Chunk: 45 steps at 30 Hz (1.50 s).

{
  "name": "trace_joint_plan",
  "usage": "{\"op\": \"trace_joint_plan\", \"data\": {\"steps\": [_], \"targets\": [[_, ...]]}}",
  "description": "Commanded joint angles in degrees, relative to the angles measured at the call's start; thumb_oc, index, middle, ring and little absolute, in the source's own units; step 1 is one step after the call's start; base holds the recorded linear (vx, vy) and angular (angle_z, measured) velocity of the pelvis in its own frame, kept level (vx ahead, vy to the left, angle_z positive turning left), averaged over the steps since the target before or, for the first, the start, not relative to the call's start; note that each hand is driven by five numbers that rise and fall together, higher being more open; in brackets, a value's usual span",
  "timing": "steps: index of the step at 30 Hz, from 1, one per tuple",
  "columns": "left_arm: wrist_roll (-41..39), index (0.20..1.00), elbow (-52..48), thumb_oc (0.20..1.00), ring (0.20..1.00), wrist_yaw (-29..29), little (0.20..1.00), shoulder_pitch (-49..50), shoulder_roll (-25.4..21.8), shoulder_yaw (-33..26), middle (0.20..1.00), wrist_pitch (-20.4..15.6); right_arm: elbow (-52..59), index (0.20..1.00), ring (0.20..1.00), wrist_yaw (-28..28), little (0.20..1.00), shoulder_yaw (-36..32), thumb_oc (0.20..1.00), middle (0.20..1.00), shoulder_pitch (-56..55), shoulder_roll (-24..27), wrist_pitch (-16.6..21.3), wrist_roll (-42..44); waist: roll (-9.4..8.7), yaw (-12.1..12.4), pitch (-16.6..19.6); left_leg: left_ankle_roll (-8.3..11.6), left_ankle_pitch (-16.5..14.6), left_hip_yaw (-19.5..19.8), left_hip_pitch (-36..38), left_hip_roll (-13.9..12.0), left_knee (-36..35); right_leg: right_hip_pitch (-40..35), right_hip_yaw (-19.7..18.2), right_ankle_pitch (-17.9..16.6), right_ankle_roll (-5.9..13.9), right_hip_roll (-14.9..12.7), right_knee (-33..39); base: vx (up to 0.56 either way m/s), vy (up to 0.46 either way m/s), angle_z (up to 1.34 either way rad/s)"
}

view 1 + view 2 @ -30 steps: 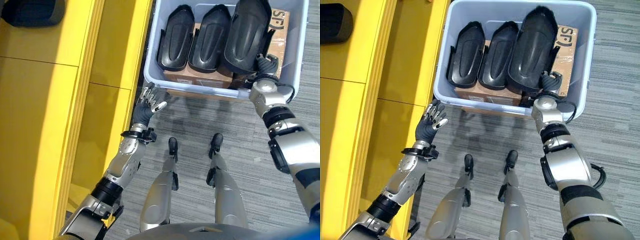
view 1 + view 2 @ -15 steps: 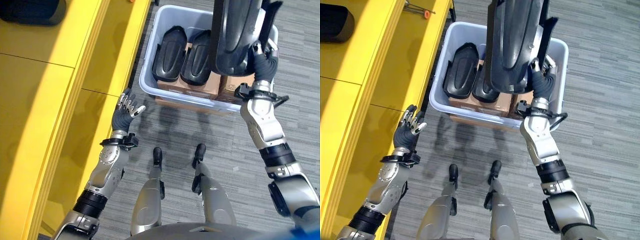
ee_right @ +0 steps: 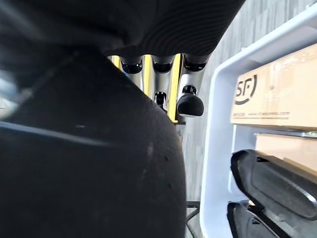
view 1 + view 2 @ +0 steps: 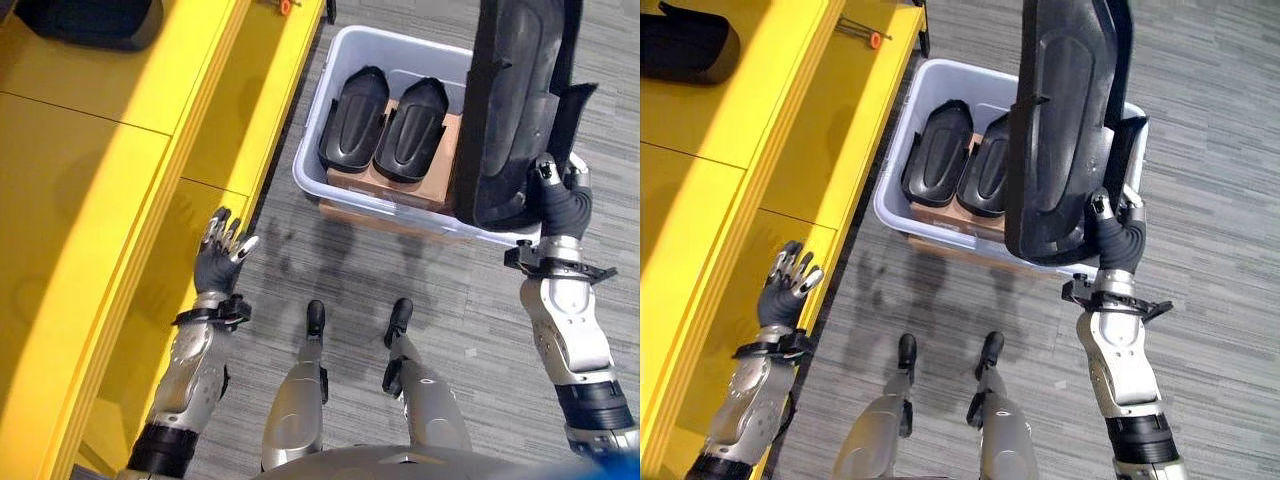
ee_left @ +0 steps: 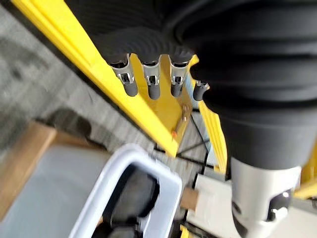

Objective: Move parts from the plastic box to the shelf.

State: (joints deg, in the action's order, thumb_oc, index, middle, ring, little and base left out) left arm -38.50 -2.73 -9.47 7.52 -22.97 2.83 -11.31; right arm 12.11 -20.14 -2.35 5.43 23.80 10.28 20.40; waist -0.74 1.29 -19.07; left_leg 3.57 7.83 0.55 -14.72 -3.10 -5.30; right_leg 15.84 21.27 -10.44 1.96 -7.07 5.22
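Observation:
My right hand (image 4: 559, 208) is shut on the lower end of a large black moulded part (image 4: 520, 110), held upright in the air over the right end of the pale plastic box (image 4: 309, 170). The right wrist view has that part (image 3: 84, 148) close up with the fingers (image 3: 189, 101) bent over its edge. Two smaller black parts (image 4: 352, 130) (image 4: 412, 128) lie side by side in the box on cardboard cartons (image 4: 385, 186). The yellow shelf (image 4: 100, 160) runs along the left. My left hand (image 4: 221, 256) is open, palm raised, beside the shelf's edge.
A dark part (image 4: 680, 45) lies on the shelf at the upper left. A thin tool with an orange tip (image 4: 872, 38) rests further along the shelf. Grey carpet (image 4: 480, 330) surrounds the box. The left wrist view looks past the fingers (image 5: 148, 87) to the box's corner (image 5: 130, 157).
My right hand has lifted the large black part out of the box and higher into the air. My left hand has drifted left, toward the shelf. The camera has shifted too.

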Motion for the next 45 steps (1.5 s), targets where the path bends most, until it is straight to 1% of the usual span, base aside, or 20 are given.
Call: {"op": "trace_joint_plan", "data": {"steps": [1, 7, 14, 18, 22, 25, 28, 30, 31, 32, 33, 34, 35, 36, 37, 39, 40, 43, 44, 45], "targets": [[3.1, 1.000, -3.3, 1.000, 1.000, 1.9, 1.000, 1.1, -2.2, -2.6, 1.000, -1.2, 6.4, 0.200, 0.200, 3.0, 0.200, -3.5, 0.200, 0.200, -0.1, 1.6, 6.8, 2.7, -2.73, 1.4, 5.0, 0.25, -4.4, 4.1, 1.3, 1.2, 0.3, -2.5, 2.1, -1.6, 8.86, -6.4, -1.4, 0.01, 0.041, 0.18], [3.8, 1.000, -3.3, 1.000, 1.000, 2.8, 1.000, 3.4, -1.7, -4.3, 1.000, -1.0, 7.7, 0.200, 0.200, 5.8, 0.200, -3.2, 0.200, 0.200, -1.9, 1.6, 5.9, 3.7, -3.46, 1.6, 7.2, -0.63, -4.8, 4.5, 3.2, 2.0, 0.3, -5.0, 2.6, -1.6, 9.28, -7.2, -1.0, 0.03, 0.065, 0.13], [4.9, 1.000, -3.6, 1.000, 1.000, 3.3, 1.000, 5.4, -0.6, -6.3, 1.000, -0.7, 7.4, 0.200, 0.200, 8.9, 0.200, -0.3, 0.200, 0.200, -0.3, 1.3, 4.0, 4.5, -4.94, 2.6, 10.9, -3.87, -7.3, 4.6, 8.6, 3.8, 0.3, -8.9, 0.9, -1.3, 10.03, -8.6, -1.8, 0.04, 0.106, 0.03], [5.5, 1.000, -3.6, 1.000, 1.000, 3.1, 1.000, 6.2, -0.4, -7.0, 1.000, -0.5, 6.8, 0.200, 0.200, 9.2, 0.200, 0.7, 0.200, 0.200, 0.5, 0.9, 3.2, 4.5, -5.44, 3.0, 11.4, -5.21, -8.0, 4.3, 10.4, 5.0, 0.3, -9.7, -0.2, -1.8, 10.53, -9.6, -2.8, 0.02, 0.122, -0.01], [6.5, 1.000, -3.3, 1.000, 1.000, 2.6, 1.000, 6.5, -0.2, -8.4, 1.000, -0.7, 5.4, 0.200, 0.200, 9.7, 0.200, 2.6, 0.200, 0.200, 3.3, 0.2, 2.3, 4.8, -6.08, 3.8, 11.9, -6.87, -8.7, 4.5, 11.7, 7.1, 0.3, -9.4, -2.2, -4.2, 11.29, -11.6, -4.4, -0.03, 0.219, -0.12], [7.4, 1.000, -3.1, 1.000, 1.000, 2.0, 1.000, 6.3, -0.1, -9.7, 1.000, -0.9, 4.6, 0.200, 0.200, 9.6, 0.200, 3.3, 0.200, 0.200, 4.2, -0.6, 1.8, 4.7, -6.87, 4.8, 11.8, -7.79, -9.1, 5.1, 12.6, 8.6, 0.3, -10.6, -2.3, -6.0, 11.82, -13.2, -4.8, 0.01, 0.167, 0.09], [7.7, 1.000, -2.8, 1.000, 1.000, 1.9, 1.000, 6.5, -0.3, -10.4, 1.000, -1.0, 4.5, 0.200, 0.200, 9.9, 0.200, 3.4, 0.200, 0.200, 4.3, -1.0, 1.7, 5.0, -7.43, 5.2, 11.8, -8.19, -9.3, 5.3, 13.2, 9.1, 0.3, -10.9, -2.6, -6.2, 11.81, -13.7, -5.5, 0.04, 0.155, 0.11], [8.3, 1.000, -2.1, 1.000, 1.000, 1.3, 1.000, 5.8, -1.1, -10.8, 1.000, -0.8, 4.3, 0.200, 0.200, 9.6, 0.200, 3.5, 0.200, 0.200, 4.4, -1.6, 1.7, 5.0, -7.47, 5.5, 11.2, -8.58, -9.3, 5.9, 13.6, 9.0, 0.3, -10.3, -3.9, -5.4, 11.37, -13.9, -8.8, 0.04, 0.126, 0.24], [9.1, 1.000, -1.1, 1.000, 1.000, 1.0, 1.000, 5.1, -1.9, -10.7, 1.000, -0.8, 4.4, 0.200, 0.200, 9.7, 0.200, 3.7, 0.200, 0.200, 4.1, -1.8, 1.6, 5.2, -7.08, 5.1, 10.6, -8.85, -9.3, 6.9, 14.1, 8.7, 0.3, -9.2, -7.1, -5.1, 10.44, -12.9, -11.5, 0.04, 0.106, 0.29], [9.1, 1.000, -1.0, 1.000, 1.000, 1.0, 1.000, 5.1, -1.9, -10.7, 1.000, -0.9, 4.4, 0.200, 0.200, 9.7, 0.200, 3.7, 0.200, 0.200, 4.1, -1.8, 1.6, 5.2, -7.12, 5.1, 10.7, -8.86, -9.3, 6.8, 14.0, 8.7, 0.3, -9.1, -7.2, -5.1, 10.44, -12.9, -11.5, 0.09, 0.121, 0.28], [10.0, 1.000, 0.0, 1.000, 1.000, 1.3, 1.000, 4.3, -2.9, -10.3, 1.000, -1.0, 4.7, 0.200, 0.200, 10.0, 0.200, 3.3, 0.200, 0.200, 2.9, -1.5, 1.5, 5.0, -6.30, 3.3, 10.2, -9.19, -9.2, 8.4, 14.7, 8.3, 0.3, -6.8, -14.1, -3.2, 8.51, -8.0, -14.5, 0.05, 0.061, 0.36], [10.0, 1.000, 0.0, 1.000, 1.000, 1.3, 1.000, 4.3, -2.9, -10.3, 1.000, -1.0, 4.8, 0.200, 0.200, 10.0, 0.200, 3.3, 0.200, 0.200, 2.9, -1.5, 1.5, 5.0, -6.35, 3.4, 10.3, -9.17, -9.0, 8.3, 14.4, 8.3, 0.3, -6.5, -14.2, -3.3, 8.46, -8.0, -14.5, 0.08, 0.074, 0.33], [9.9, 1.000, 0.5, 1.000, 1.000, 1.4, 1.000, 4.0, -3.1, -9.9, 1.000, -0.9, 5.0, 0.200, 0.200, 10.4, 0.200, 2.9, 0.200, 0.200, 2.0, -1.3, 1.6, 5.1, -6.07, 2.7, 10.4, -9.27, -8.8, 9.0, 14.4, 8.1, 0.3, -5.3, -16.7, -1.8, 7.67, -5.4, -15.4, 0.08, 0.046, 0.40], [9.7, 1.000, 1.0, 1.000, 1.000, 1.8, 1.000, 3.4, -3.0, -9.1, 1.000, -0.7, 5.6, 0.200, 0.200, 10.5, 0.200, 1.9, 0.200, 0.200, 0.3, -0.9, 2.0, 5.3, -5.47, 0.7, 10.1, -9.46, -8.2, 10.3, 14.4, 7.8, 0.3, -1.4, -21.6, 2.2, 6.12, 1.7, -16.2, 0.10, 0.038, 0.37], [9.6, 1.000, 1.0, 1.000, 1.000, 1.8, 1.000, 3.5, -3.0, -9.1, 1.000, -0.7, 5.7, 0.200, 0.200, 10.6, 0.200, 1.9, 0.200, 0.200, 0.2, -0.8, 2.0, 5.3, -5.33, 0.7, 10.2, -9.38, -8.4, 10.3, 14.4, 7.6, 0.3, -1.2, -21.5, 2.5, 5.99, 1.9, -16.5, 0.10, 0.033, 0.43], [9.5, 1.000, 0.8, 1.000, 1.000, 2.3, 1.000, 3.6, -2.7, -8.6, 1.000, -0.4, 6.3, 0.200, 0.200, 11.0, 0.200, 0.9, 0.200, 0.200, -1.8, -0.5, 2.5, 6.1, -5.18, -0.5, 9.7, -9.48, -8.1, 11.9, 14.6, 7.9, 0.3, 1.4, -23.6, 3.7, 5.51, 5.9, -15.3, 0.09, -0.005, 0.55], [9.4, 1.000, 0.7, 1.000, 1.000, 2.6, 1.000, 3.6, -2.4, -8.2, 1.000, -0.4, 6.7, 0.200, 0.200, 11.1, 0.200, 0.3, 0.200, 0.200, -2.6, -0.3, 2.7, 6.1, -5.11, -1.2, 9.5, -9.52, -8.0, 13.2, 14.7, 8.4, 0.3, 2.6, -24.9, 3.5, 5.72, 7.5, -13.7, 0.12, -0.012, 0.50], [9.0, 1.000, 0.9, 1.000, 1.000, 3.3, 1.000, 2.9, -1.7, -6.2, 1.000, -0.5, 7.0, 0.200, 0.200, 10.9, 0.200, -0.6, 0.200, 0.200, -4.1, 0.1, 3.0, 6.5, -4.95, -3.2, 9.3, -9.39, -7.9, 17.1, 15.4, 10.3, 0.3, 3.7, -31.9, 2.4, 7.23, 10.6, -10.9, 0.13, -0.026, 0.70], [9.0, 1.000, 0.5, 1.000, 1.000, 3.5, 1.000, 2.6, -1.2, -5.4, 1.000, -0.6, 8.0, 0.200, 0.200, 11.4, 0.200, -1.1, 0.200, 0.200, -5.1, 0.2, 3.2, 7.1, -5.36, -3.4, 9.4, -8.99, -7.8, 18.6, 15.6, 11.5, 0.3, 2.6, -33.7, 1.6, 7.74, 10.7, -9.7, 0.12, -0.052, 1.00], [9.0, 1.000, 0.3, 1.000, 1.000, 3.8, 1.000, 2.8, -0.8, -5.0, 1.000, -0.6, 8.1, 0.200, 0.200, 11.4, 0.200, -1.4, 0.200, 0.200, -5.7, 0.1, 3.1, 7.3, -5.52, -3.5, 9.6, -8.82, -7.7, 19.0, 15.7, 11.9, 0.3, 1.3, -33.3, 1.5, 7.62, 9.9, -8.8, 0.12, -0.137, 1.13]]}}
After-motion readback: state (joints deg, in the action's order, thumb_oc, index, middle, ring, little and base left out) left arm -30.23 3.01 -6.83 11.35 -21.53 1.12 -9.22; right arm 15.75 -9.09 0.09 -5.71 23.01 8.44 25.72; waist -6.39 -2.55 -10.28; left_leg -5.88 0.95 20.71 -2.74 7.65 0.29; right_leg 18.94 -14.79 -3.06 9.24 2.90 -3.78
